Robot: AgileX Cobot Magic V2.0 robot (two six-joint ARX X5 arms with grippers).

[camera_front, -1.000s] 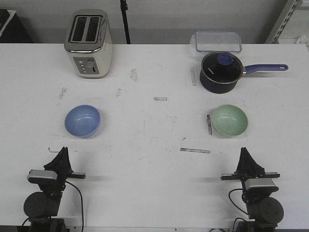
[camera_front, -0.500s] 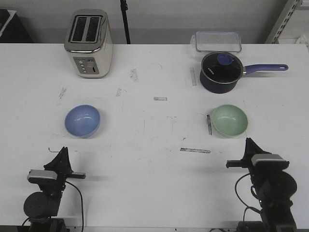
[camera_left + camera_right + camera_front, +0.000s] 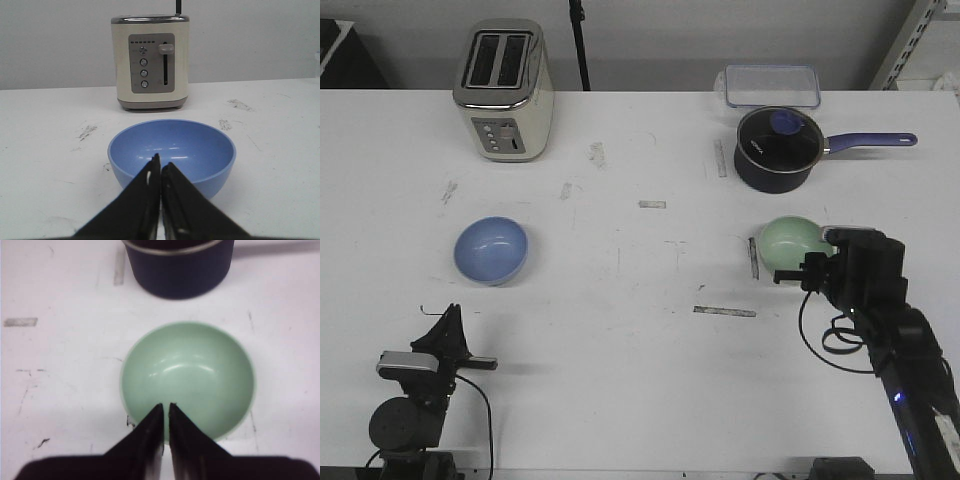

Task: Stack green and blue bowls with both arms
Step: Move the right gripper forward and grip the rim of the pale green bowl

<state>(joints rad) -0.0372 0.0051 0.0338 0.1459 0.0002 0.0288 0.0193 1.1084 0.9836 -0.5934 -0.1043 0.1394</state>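
Front view: the right gripper (image 3: 817, 268) hangs over the near rim of the pale mint green round bowl (image 3: 788, 242); the left gripper (image 3: 450, 322) sits well short of the light periwinkle blue round bowl (image 3: 491, 249).

Left wrist view: fingers pressed together, blue bowl just ahead.

Right wrist view: fingers together, green bowl directly ahead and below.

Nothing is grasped or stacked yet.
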